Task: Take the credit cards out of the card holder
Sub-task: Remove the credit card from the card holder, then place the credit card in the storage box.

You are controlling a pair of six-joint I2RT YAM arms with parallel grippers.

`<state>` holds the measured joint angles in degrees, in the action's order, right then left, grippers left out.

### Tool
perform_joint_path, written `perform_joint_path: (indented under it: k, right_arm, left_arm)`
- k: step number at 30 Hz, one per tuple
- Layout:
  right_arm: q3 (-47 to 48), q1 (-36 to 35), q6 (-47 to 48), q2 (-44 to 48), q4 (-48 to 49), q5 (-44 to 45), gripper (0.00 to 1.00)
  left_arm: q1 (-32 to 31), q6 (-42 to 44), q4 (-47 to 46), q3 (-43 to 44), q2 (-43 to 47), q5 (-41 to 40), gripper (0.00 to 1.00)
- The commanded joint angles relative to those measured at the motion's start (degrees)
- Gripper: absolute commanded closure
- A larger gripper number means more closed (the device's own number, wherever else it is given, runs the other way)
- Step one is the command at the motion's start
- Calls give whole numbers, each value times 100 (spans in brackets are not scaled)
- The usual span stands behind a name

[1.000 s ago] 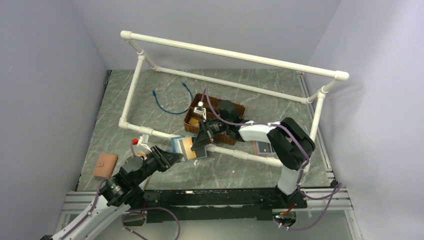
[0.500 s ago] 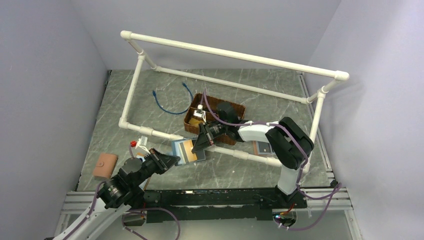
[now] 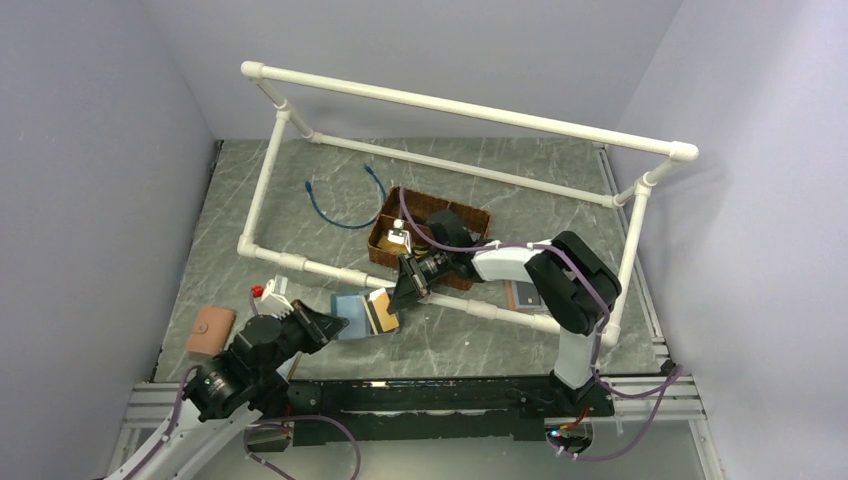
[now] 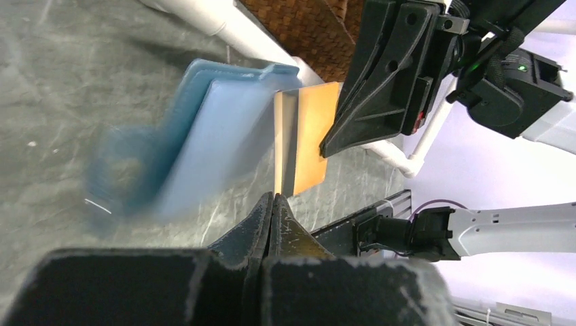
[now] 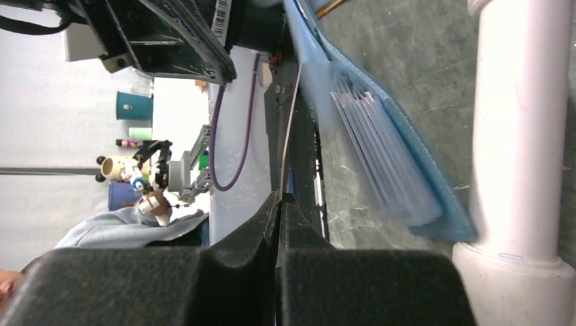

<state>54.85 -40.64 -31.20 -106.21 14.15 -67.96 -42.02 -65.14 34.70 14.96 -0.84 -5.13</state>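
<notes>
Finds left end effector (image 3: 339, 322) at lower left, pressed together, tip against card holder (image 3: 348, 303); cannot tell whether anything is pinched. Locates card holder hanging open above worktop (image 3: 470, 340), centre frame. Notes tan credit card (image 3: 381, 312) partly out, pinched edgewise by right end effector (image 3: 406, 294). Judges card light, stiff, slick; advises gripping its free short edge and pulling flat.

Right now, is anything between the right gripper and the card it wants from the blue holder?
No, nothing visible. The right gripper is shut on the edge of the orange card, which sticks out of the blue card holder. The white pipe lies beside the holder, not between them.
</notes>
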Motion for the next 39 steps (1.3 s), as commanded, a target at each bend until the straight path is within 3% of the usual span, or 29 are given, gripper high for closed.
perform_joint_path:
  k: [1, 18, 25, 30, 39]
  right_arm:
    - [393, -69, 910, -17, -697, 182, 100]
    - [1664, 66, 3809, 616, -3544, 1047, 100]
    - [2651, 316, 5341, 595, -4970, 2259, 100]
    - [3207, 506, 5734, 526, -5369, 2850, 100]
    - [4493, 847, 6447, -256, -6518, 3243, 100]
  left_arm:
    - [10, 24, 774, 379, 67, -236, 100]
    - [2, -95, 1140, 338, -24, -485, 100]
    - [3, 30, 1143, 443, -139, -584, 62]
    - [9, 76, 1083, 469, -191, -473, 38]
    - [5, 222, 921, 473, -362, -379, 27]
